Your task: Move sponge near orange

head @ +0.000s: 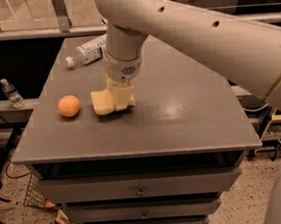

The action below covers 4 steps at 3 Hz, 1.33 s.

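Observation:
The pale yellow sponge (101, 102) is on the grey table top (179, 111), left of the middle. My gripper (121, 99) comes straight down from the big white arm and is shut on the sponge's right part, at or just above the surface. Its pale yellow fingers (125, 95) blend with the sponge. The orange (68, 106) sits on the table a short gap to the left of the sponge, not touching it.
A clear plastic water bottle (86, 51) lies on its side at the table's back left. Another bottle (12, 93) stands on a lower ledge left of the table. Drawers sit under the table top; litter lies on the floor at lower left.

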### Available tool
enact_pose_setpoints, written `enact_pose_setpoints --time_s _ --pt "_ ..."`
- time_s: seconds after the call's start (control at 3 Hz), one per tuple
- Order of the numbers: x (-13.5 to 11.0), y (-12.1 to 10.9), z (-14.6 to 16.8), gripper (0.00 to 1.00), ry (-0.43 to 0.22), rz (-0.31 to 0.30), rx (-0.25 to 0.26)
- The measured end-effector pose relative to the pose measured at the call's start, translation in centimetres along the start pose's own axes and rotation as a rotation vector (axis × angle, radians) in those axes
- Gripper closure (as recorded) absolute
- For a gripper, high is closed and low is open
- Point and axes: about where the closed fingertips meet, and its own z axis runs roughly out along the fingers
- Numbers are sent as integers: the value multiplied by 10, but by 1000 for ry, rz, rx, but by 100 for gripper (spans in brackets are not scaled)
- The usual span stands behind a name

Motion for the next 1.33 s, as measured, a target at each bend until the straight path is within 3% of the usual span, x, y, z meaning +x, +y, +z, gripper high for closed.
enact_pose_setpoints --time_s 0.67,1.33 --pt "-11 -12 20 100 -18 -33 -37" --pt "-21 -16 19 100 -31 -62 -35"
